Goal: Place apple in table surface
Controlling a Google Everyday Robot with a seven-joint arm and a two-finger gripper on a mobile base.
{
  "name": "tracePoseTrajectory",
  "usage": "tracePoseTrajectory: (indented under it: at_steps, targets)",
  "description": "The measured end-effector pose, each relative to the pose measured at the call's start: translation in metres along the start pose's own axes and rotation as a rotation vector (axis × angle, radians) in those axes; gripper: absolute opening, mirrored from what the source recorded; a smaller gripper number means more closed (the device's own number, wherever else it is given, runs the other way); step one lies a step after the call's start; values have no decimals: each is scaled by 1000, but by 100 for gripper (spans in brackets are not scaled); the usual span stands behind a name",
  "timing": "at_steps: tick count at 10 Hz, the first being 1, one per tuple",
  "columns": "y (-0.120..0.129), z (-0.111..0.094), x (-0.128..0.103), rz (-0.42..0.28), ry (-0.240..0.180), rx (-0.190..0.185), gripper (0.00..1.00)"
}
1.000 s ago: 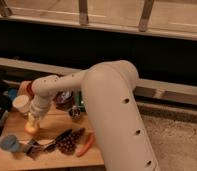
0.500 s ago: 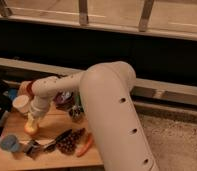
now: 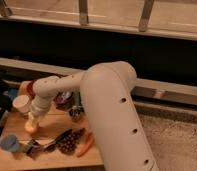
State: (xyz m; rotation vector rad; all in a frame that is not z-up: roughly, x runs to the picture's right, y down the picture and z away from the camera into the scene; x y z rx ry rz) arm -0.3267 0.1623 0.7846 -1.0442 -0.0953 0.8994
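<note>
The apple [image 3: 29, 128], small and orange-yellow, is at the left side of the light-brown wooden table surface [image 3: 52, 125], low over it or resting on it. My gripper [image 3: 32, 120] reaches down from the big white arm [image 3: 107, 100] and sits right on top of the apple, hiding its upper part. I cannot tell whether the apple touches the wood.
A white cup [image 3: 21, 104] stands just behind the gripper. A blue round item [image 3: 9, 143] and small dark objects [image 3: 37, 148] lie at the front left. A dark cone-like cluster [image 3: 69, 142], an orange carrot [image 3: 85, 146] and a dark bowl [image 3: 64, 100] lie to the right.
The gripper and apple have sunk very slightly toward the table; the gripper has opened; otherwise nothing has visibly moved.
</note>
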Motion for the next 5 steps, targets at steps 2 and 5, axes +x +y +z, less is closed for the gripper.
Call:
tracePoseTrajectory:
  at_steps: [2, 5]
  targets:
    - [1, -3, 0, -4, -6, 3, 80]
    - [1, -3, -1, -4, -6, 3, 80]
